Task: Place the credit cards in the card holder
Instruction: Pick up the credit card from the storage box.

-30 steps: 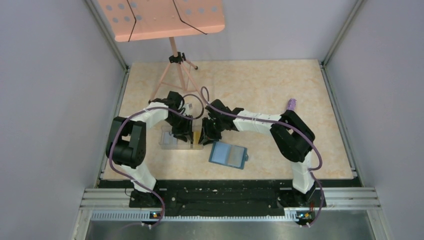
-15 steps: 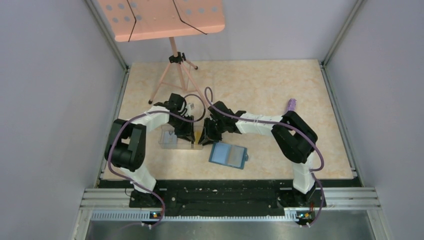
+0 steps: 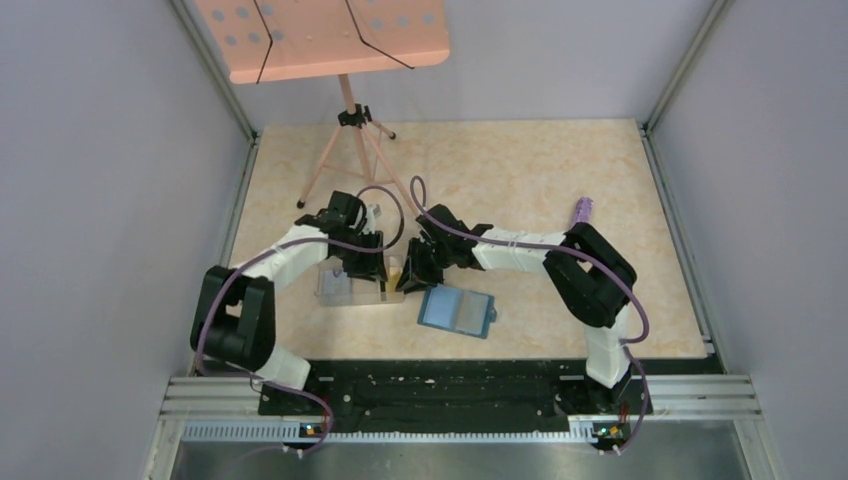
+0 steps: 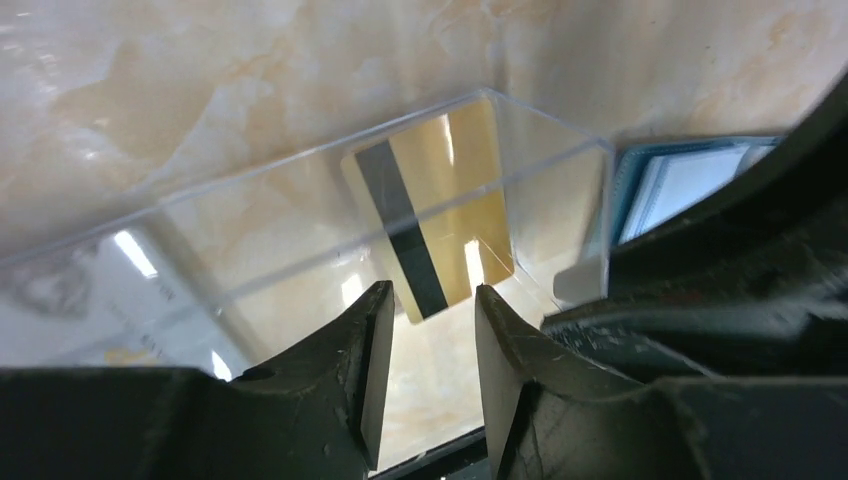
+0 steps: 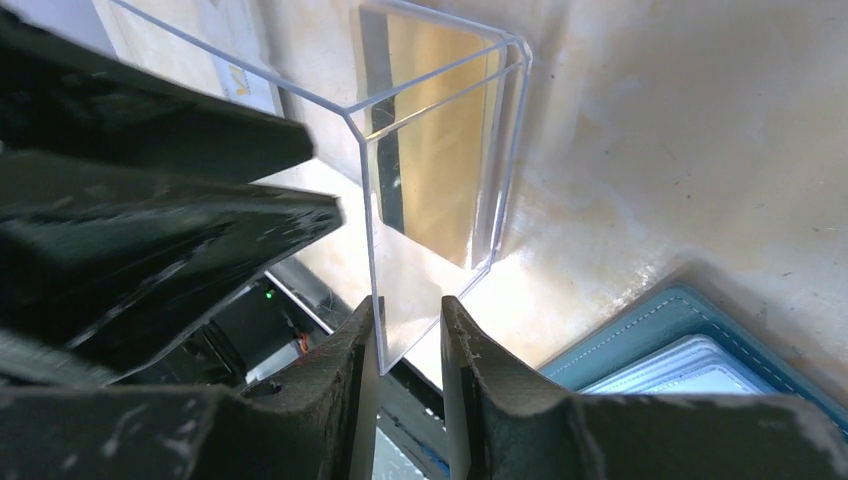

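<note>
Left wrist: spread left claw (image 4: 428,330) poised just short of gold credit card (image 4: 430,215), propped on end inside clear box (image 4: 300,175) near table's (image 3: 560,180) near edge. Right claw (image 5: 405,340) pinching box's end wall. Likely light, stiff, slick; best nipped across its nearest edge.

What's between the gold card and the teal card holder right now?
In the right wrist view, the end wall of the clear box, then a bare strip of table, separate the gold card from the card holder.
</note>
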`<act>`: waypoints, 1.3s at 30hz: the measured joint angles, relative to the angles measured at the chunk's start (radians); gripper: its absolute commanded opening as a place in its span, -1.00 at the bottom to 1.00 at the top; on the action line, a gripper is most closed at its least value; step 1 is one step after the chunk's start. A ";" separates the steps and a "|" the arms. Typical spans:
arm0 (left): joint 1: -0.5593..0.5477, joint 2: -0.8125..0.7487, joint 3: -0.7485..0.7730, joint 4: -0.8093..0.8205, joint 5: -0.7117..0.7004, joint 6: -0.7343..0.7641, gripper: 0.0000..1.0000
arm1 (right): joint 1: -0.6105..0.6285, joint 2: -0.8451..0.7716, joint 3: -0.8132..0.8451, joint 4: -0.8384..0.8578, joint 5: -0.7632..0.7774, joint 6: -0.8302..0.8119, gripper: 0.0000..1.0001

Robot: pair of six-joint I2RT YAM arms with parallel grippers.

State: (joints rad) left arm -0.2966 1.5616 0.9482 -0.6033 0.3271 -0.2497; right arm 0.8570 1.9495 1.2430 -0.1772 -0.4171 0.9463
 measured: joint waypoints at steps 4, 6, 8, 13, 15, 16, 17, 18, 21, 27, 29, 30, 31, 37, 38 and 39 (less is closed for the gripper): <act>0.000 -0.132 -0.038 0.018 -0.048 -0.019 -0.16 | 0.003 0.000 -0.002 0.005 -0.003 0.000 -0.49; 0.000 -0.182 -0.055 0.031 -0.069 -0.029 -0.18 | 0.003 0.000 -0.005 0.009 -0.004 0.001 -0.49; 0.000 -0.206 -0.068 0.037 -0.087 -0.039 -0.20 | 0.003 0.000 -0.006 0.011 -0.004 0.001 -0.49; 0.000 -0.173 -0.093 0.045 -0.100 -0.052 -0.19 | 0.004 0.000 -0.007 0.014 -0.004 0.013 -0.48; 0.000 -0.145 -0.104 0.053 -0.099 -0.060 -0.18 | 0.004 -0.004 -0.015 0.024 -0.004 0.021 -0.47; 0.000 -0.132 -0.113 0.059 -0.097 -0.065 -0.18 | 0.004 -0.008 -0.023 0.031 -0.004 0.026 -0.47; 0.000 -0.124 -0.121 0.064 -0.095 -0.068 -0.18 | 0.004 -0.012 -0.029 0.036 -0.005 0.031 -0.48; 0.000 -0.117 -0.128 0.069 -0.091 -0.072 -0.18 | 0.004 -0.015 -0.035 0.040 -0.005 0.035 -0.47; 0.000 -0.094 -0.150 0.085 -0.079 -0.082 -0.18 | 0.004 -0.019 -0.046 0.058 -0.009 0.053 -0.47; 0.000 -0.063 -0.158 0.123 -0.036 -0.097 -0.28 | 0.005 -0.019 -0.058 0.079 -0.017 0.065 -0.48; 0.000 -0.051 -0.158 0.140 -0.014 -0.100 -0.36 | 0.005 -0.019 -0.059 0.080 -0.018 0.069 -0.48; 0.000 -0.047 -0.158 0.149 -0.002 -0.102 -0.41 | 0.005 -0.019 -0.059 0.080 -0.018 0.069 -0.49; 0.000 -0.043 -0.158 0.154 0.006 -0.105 -0.44 | 0.005 -0.019 -0.059 0.080 -0.019 0.069 -0.49; 0.010 -0.032 -0.152 0.148 0.013 -0.102 -0.69 | 0.005 -0.019 -0.059 0.079 -0.019 0.069 -0.49; 0.010 -0.032 -0.151 0.146 0.009 -0.100 -0.74 | 0.005 -0.019 -0.059 0.077 -0.020 0.069 -0.49; 0.009 -0.032 -0.148 0.142 0.003 -0.097 -0.77 | 0.005 -0.019 -0.059 0.076 -0.021 0.069 -0.49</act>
State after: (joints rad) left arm -0.2874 1.5299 0.8001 -0.4618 0.3305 -0.3470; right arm 0.8616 1.9305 1.1843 -0.1009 -0.4385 1.0149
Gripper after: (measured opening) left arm 0.169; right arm 0.264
